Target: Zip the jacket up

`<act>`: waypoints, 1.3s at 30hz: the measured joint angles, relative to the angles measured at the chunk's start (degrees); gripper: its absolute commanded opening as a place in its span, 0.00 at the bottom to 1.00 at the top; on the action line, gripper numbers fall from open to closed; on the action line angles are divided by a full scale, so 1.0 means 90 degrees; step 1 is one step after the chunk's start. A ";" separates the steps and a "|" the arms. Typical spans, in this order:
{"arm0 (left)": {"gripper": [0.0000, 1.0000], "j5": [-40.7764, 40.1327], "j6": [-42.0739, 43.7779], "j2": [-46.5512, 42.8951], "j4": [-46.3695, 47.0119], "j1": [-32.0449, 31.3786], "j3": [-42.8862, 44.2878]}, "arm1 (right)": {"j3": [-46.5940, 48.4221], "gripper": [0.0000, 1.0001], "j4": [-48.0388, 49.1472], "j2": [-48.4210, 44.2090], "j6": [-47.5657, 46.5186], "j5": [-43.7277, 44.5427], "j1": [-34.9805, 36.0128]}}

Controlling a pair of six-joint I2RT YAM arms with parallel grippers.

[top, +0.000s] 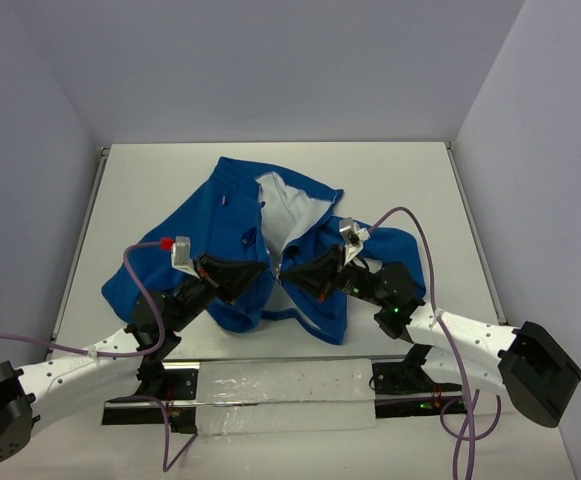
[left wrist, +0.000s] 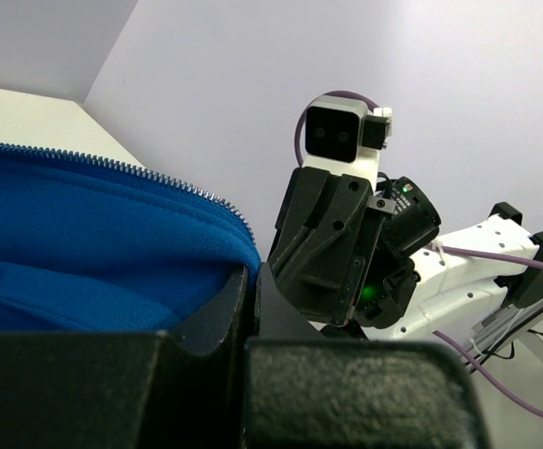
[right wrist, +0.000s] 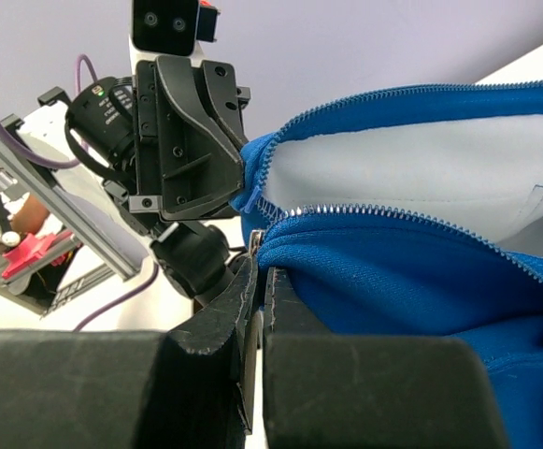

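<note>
The royal-blue jacket [top: 220, 215] lies spread on the white table, its front open and the white lining [top: 288, 205] showing. My left gripper [top: 266, 272] is shut on the hem end of the left front edge; in the left wrist view blue fabric [left wrist: 84, 243] with zipper teeth [left wrist: 159, 178] runs into the closed fingers [left wrist: 229, 309]. My right gripper [top: 290, 276] faces it a few centimetres away, shut on the other front edge. A small metal zipper piece [right wrist: 255, 245] shows between its fingers [right wrist: 285, 299]. The two zipper rows [right wrist: 392, 213] are apart.
The table [top: 150, 180] has a raised rim and is walled by pale panels on three sides. A clear plastic strip [top: 280, 385] lies along the near edge between the arm bases. Purple cables [top: 420, 225] loop over both arms.
</note>
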 measured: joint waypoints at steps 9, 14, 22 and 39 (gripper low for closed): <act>0.00 -0.0008 0.0017 0.0026 0.0038 -0.0034 0.0000 | 0.0067 0.00 0.0235 0.0204 0.0130 -0.0132 -0.0012; 0.00 -0.0027 0.0022 0.0026 0.0050 -0.0046 -0.0002 | 0.0067 0.00 0.0302 0.0204 0.0154 -0.0220 -0.0012; 0.00 -0.0032 0.0027 0.0029 0.0078 -0.0068 -0.0002 | 0.0067 0.00 0.0343 0.0204 0.0183 -0.0333 -0.0012; 0.00 -0.0046 0.0058 0.0077 0.0094 -0.0117 -0.0002 | 0.0150 0.00 0.0391 0.0284 0.0200 -0.0393 -0.0024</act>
